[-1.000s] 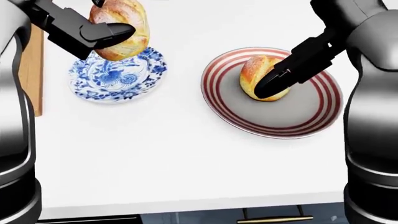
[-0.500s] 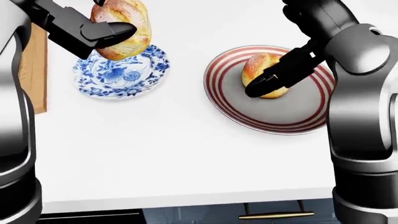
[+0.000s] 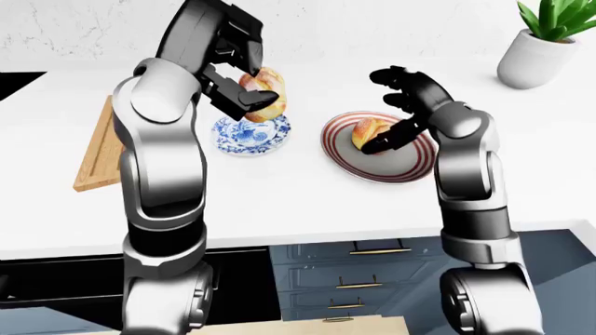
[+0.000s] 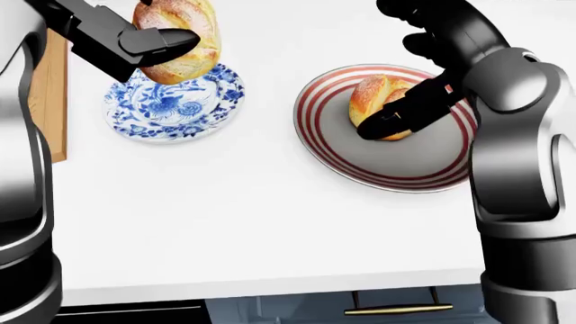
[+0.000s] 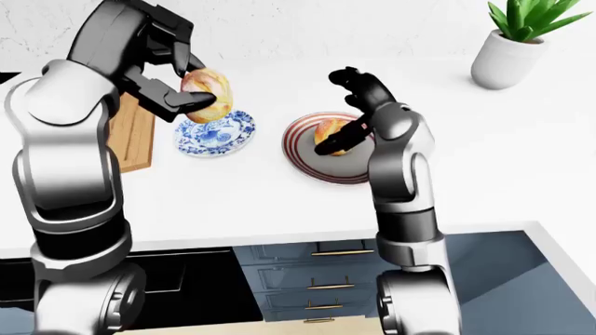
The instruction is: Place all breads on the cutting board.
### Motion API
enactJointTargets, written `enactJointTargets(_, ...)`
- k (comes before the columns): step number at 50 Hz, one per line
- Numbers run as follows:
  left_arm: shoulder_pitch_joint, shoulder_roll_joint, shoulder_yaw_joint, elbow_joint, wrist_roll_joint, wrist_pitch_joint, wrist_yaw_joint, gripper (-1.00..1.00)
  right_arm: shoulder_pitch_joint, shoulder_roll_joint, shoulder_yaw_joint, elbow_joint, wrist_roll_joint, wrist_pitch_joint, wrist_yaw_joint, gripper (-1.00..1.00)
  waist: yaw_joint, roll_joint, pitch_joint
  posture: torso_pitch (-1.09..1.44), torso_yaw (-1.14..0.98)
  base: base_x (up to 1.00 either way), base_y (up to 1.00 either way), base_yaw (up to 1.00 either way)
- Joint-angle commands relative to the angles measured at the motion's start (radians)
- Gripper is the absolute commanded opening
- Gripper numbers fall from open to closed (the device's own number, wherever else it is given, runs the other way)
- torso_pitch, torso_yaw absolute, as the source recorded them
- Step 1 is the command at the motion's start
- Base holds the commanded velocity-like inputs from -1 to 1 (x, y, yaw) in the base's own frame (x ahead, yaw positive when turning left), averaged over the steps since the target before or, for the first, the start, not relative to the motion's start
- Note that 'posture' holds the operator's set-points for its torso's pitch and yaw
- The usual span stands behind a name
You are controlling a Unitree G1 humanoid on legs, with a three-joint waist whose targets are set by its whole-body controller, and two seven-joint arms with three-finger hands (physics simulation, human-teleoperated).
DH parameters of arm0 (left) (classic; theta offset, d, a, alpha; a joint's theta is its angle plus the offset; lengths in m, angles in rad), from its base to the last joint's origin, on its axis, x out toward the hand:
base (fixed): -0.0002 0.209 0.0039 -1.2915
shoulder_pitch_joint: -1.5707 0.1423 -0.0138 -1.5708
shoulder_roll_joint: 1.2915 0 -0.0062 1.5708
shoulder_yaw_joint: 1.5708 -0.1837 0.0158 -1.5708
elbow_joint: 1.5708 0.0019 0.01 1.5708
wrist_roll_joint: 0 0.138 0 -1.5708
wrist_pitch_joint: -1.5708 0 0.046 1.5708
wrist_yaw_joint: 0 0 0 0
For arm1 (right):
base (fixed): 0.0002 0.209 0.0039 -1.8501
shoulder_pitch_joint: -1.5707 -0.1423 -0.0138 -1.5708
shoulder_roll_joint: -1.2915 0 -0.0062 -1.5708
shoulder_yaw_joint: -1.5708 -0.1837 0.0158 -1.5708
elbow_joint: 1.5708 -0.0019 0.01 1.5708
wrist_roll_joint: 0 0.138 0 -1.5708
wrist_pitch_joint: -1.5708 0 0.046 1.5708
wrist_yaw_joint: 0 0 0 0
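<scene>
A golden bread roll [image 4: 184, 44] hangs above the blue-patterned plate [image 4: 162, 108], with my left hand [image 4: 167, 30] shut on it. A second roll [image 4: 373, 94] lies on the red-striped plate [image 4: 405, 158]. My right hand [image 4: 387, 77] stands open over that roll. One finger [image 4: 405, 111] lies across the roll's near side, and the other fingers are spread above the plate's top rim. The wooden cutting board [image 4: 45, 101] shows as a strip at the left edge of the head view, to the left of the blue plate.
A potted plant [image 3: 536, 56] stands on the white counter [image 4: 252, 223] at the top right of the left-eye view. Blue drawers with brass handles [image 3: 372, 272] sit below the counter's near edge.
My right arm has swung in over the striped plate and its upper fingers have risen and spread, while one finger stays on the roll. The left hand keeps its roll above the blue plate.
</scene>
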Motion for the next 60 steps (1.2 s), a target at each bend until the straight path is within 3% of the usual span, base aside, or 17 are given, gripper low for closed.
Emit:
enactJointTargets(1, -0.034, 0.007, 0.008, -0.024, 0.006, -0.022, 0.012, -1.00, -0.037, -0.008, -0.005, -0.021, -0.001, -0.024, -0.022, 0.60, 0.000, -0.001, -0.030, 0.00, 0.00, 0.00, 0.00, 0.00)
enactJointTargets(31, -0.040, 0.011, 0.009, -0.030, 0.006, -0.019, 0.005, -1.00, -0.015, -0.001, 0.002, 0.127, -0.010, -0.102, -0.098, 0.45, 0.001, -0.002, -0.033, 0.00, 0.00, 0.00, 0.00, 0.00)
enactJointTargets(52, -0.032, 0.019, 0.018, -0.058, -0.022, 0.000, 0.009, -1.00, -0.021, 0.002, 0.007, 0.220, -0.047, -0.207, -0.208, -0.12, 0.003, -0.004, -0.035, 0.00, 0.00, 0.00, 0.00, 0.00)
enactJointTargets(60, -0.052, 0.030, 0.018, -0.066, -0.016, 0.021, -0.001, -1.00, -0.064, -0.036, -0.016, -0.034, -0.065, -0.054, -0.071, -0.33, 0.006, -0.004, -0.028, 0.00, 0.00, 0.00, 0.00, 0.00)
